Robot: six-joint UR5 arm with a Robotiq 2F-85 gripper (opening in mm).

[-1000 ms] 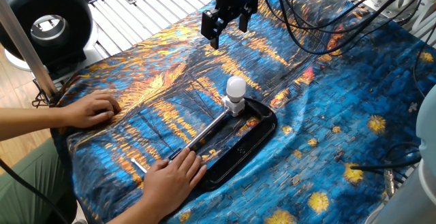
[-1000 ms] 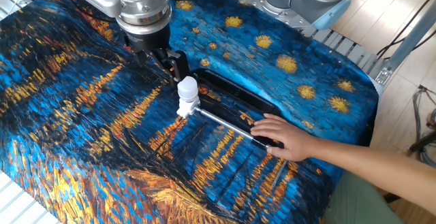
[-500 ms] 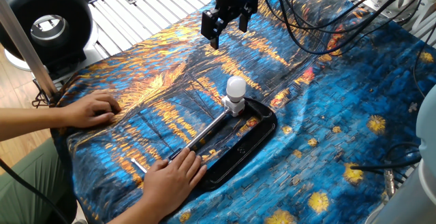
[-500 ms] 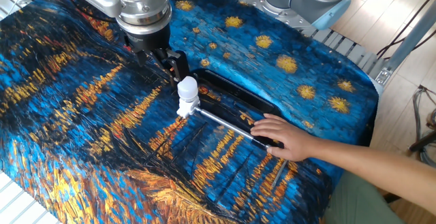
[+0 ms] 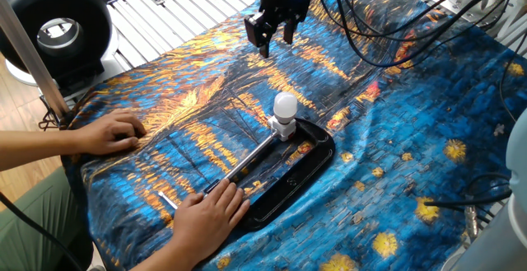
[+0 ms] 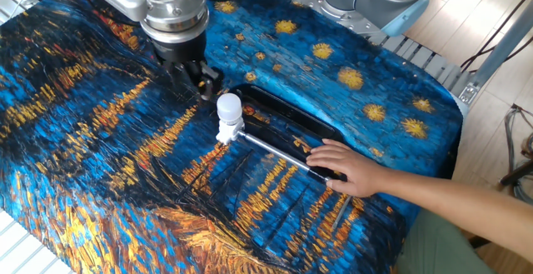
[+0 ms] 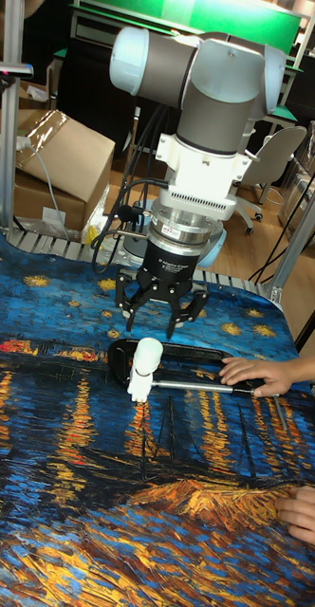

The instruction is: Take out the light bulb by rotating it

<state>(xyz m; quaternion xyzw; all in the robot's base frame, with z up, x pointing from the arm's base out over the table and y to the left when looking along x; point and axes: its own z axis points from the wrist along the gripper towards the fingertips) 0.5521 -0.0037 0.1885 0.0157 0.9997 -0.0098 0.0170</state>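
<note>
Tool (image 5: 275, 35) hanging from the arm (image 7: 191, 71), raised above the tabletop (image 5: 428, 123), fingers apart with nothing between them. Black fingers (image 7: 132, 308) pointing down, splayed wide in the tall fixed view.

Bulb (image 5: 285, 106) below the tool and apart from it, upright, white and round-topped, seated in a white socket (image 5: 282, 128). In the other fixed view, bulb (image 6: 229, 107) just beside the tool (image 6: 193, 77), slightly lower, not touching. In the tall fixed view, bulb (image 7: 147, 354) lower than the spread fingers, with clear space between.

Socket on the end of a metal rod (image 5: 251, 153), running away from the tool toward a person. Rod and socket along one side of a black frame (image 5: 317, 160), beneath and just past the tool. Frame on a blue and orange patterned cloth (image 5: 395, 98) covering the tabletop.

One hand (image 5: 206, 213) pressing down on the far end of the rod, well apart from the tool. Another hand (image 5: 111, 131) flat on the cloth, off to the side, also well apart.

Black ring-shaped device (image 5: 53, 28) at the tabletop's edge, far from the tool. Cables (image 5: 395, 24) trailing over the cloth beside the arm.
</note>
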